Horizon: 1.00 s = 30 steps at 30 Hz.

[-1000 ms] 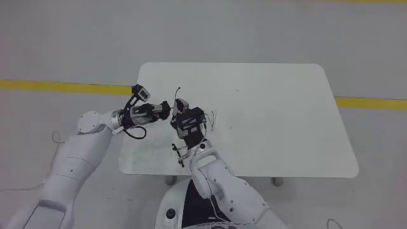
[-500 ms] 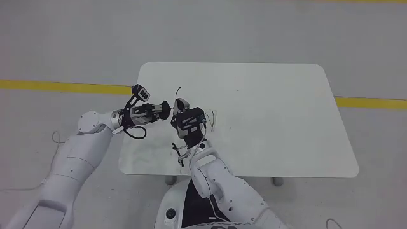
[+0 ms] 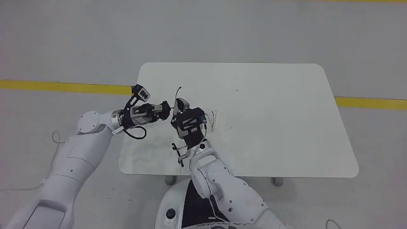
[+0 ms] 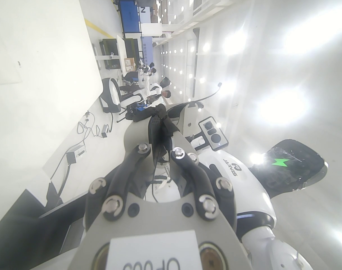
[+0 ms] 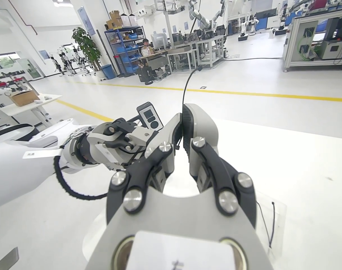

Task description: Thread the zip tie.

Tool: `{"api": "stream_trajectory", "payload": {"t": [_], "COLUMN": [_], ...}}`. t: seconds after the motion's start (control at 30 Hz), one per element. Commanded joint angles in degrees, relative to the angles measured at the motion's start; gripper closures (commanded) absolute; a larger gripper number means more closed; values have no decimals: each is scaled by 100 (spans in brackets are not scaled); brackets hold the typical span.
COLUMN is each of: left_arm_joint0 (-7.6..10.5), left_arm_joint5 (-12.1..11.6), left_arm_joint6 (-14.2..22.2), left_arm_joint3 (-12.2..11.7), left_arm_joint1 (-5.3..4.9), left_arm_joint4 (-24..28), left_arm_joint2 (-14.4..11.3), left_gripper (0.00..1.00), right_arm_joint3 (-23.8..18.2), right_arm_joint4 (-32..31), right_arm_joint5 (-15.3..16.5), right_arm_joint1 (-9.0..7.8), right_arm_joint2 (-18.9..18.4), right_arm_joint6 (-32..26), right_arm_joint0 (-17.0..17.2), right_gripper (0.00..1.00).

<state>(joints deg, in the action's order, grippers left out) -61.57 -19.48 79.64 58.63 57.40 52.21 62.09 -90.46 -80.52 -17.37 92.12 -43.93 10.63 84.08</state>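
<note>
Right tool [image 5: 183,134] clamped on zip tie [image 5: 187,87], head end rising above its fingertips. Left tool [image 4: 160,130] was closed, tip just beside right tool, over surface [image 3: 273,121]. White label [image 5: 182,244] on right tool's base; print cut off.

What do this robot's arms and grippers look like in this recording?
Both arms have glossy white shells: left arm, right arm. A black ribbed cable loops at the left wrist, beside a white label. Left gripper and right gripper are matte grey, with black linkage bars, silver pins and ribbed black pads.
</note>
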Motion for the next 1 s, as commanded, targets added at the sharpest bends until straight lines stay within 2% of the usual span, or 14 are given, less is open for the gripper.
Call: {"api": "stream_trajectory", "payload": {"t": [0.0, 0.67, 0.97], "left_arm_joint0": [0, 0, 0], "left_arm_joint5": [0, 0, 0], "left_arm_joint6": [0, 0, 0], "left_arm_joint3": [0, 0, 0], "left_arm_joint1": [0, 0, 0], "left_arm_joint4": [0, 0, 0], "left_arm_joint2": [0, 0, 0], "left_gripper": [100, 100, 100], "right_arm_joint3": [13, 42, 41], "right_arm_joint4": [1, -51, -11], "right_arm_joint5": [1, 26, 146], "right_arm_joint1": [5, 47, 56], "right_arm_joint2": [-3, -5, -22], "right_arm_joint6": [-2, -50, -83], "right_arm_joint0": [-4, 2, 9], "right_gripper": [100, 100, 100]}}
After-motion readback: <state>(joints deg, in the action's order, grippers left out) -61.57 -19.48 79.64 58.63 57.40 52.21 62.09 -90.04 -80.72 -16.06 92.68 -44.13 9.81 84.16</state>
